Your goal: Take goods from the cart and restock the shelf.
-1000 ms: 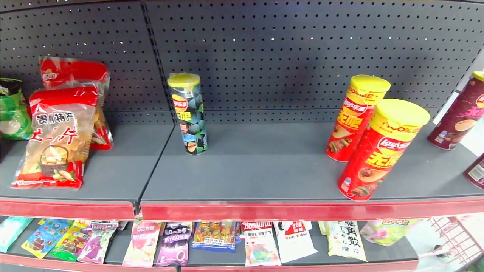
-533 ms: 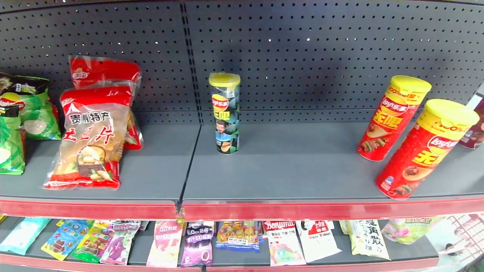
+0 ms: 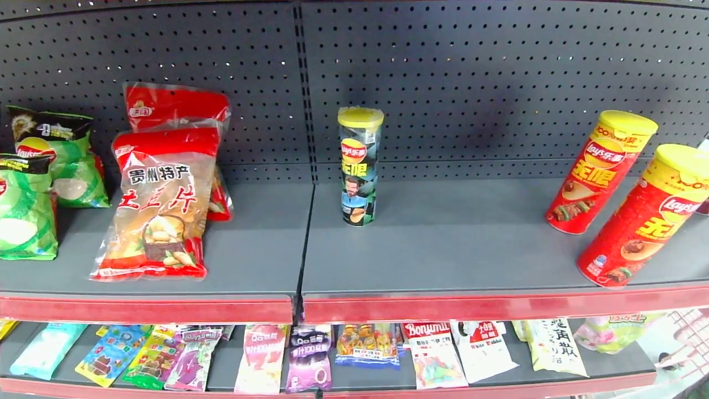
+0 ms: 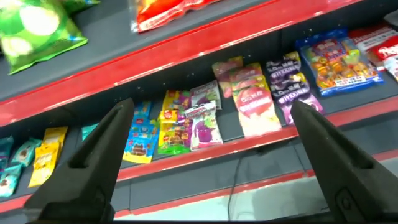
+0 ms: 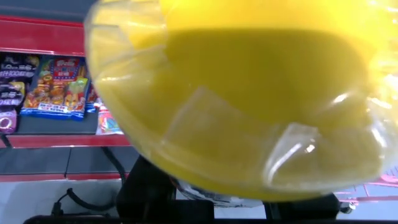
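Left pincer [image 4: 208, 112] is spread wide with nothing in it, hanging in front of the lower shelf [image 4: 186, 163] and its row of small candy packets [image 4: 199, 118]. Right pincer [image 5: 205, 196] has hold of one chip can [image 5: 249, 93]. The can's yellow lid is right up against the wrist camera, and the lower shelf and the floor are behind it.

Stock count on the upper shelf [image 3: 443, 249], from the head view:
- two green chip bags [image 3: 27, 210] at the far left, one behind the other
- two red-topped snack bags [image 3: 160, 210] next to them, the front one leaning on the back one
- one dark can [image 3: 359, 166] with a yellow lid, standing alone near the middle, just right of the seam between the two shelf boards
- two red cans [image 3: 601, 172] with yellow lids at the right, one near the back and the other close to the front edge

There's a wide bare stretch between the dark can and the red cans. A bit of pink wire cart [image 3: 689, 327] shows at the bottom right corner.
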